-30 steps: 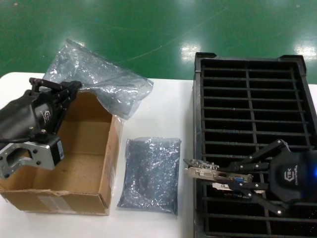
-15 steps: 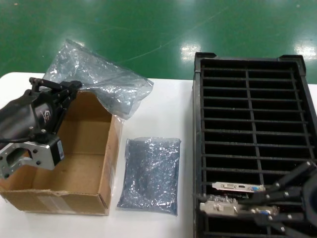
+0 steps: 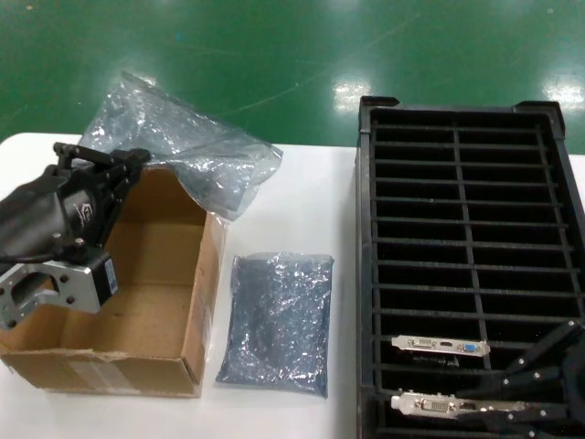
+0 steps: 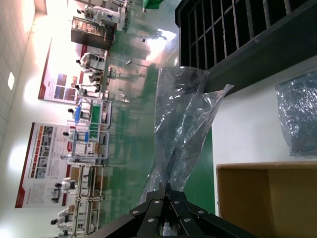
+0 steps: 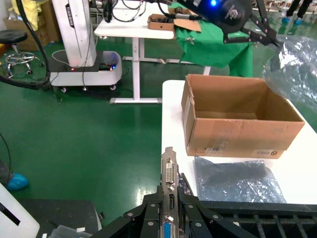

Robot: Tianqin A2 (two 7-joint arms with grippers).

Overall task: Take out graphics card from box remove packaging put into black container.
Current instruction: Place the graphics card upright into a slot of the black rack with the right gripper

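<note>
Here a white desk (image 3: 302, 201) carries a brown corrugated cardboard box (image 3: 146, 320) at the left, showing only its bare floor, and a flat grey-blue crinkly plastic bag (image 3: 276, 320) lying just right of it. The left pincer (image 3: 110, 169) hangs over the box's far wall, closed on a second translucent crinkly bag (image 3: 183, 151) that trails toward the far side. At the right stands the large black ribbed plastic tray (image 3: 462, 197). The right pincer (image 3: 489, 412), at its near edge, clamps a slim dark graphics card (image 3: 457, 405) with a silver bracket, held above the slots. Another card (image 3: 441, 345) sits in the slot just beyond.
</note>
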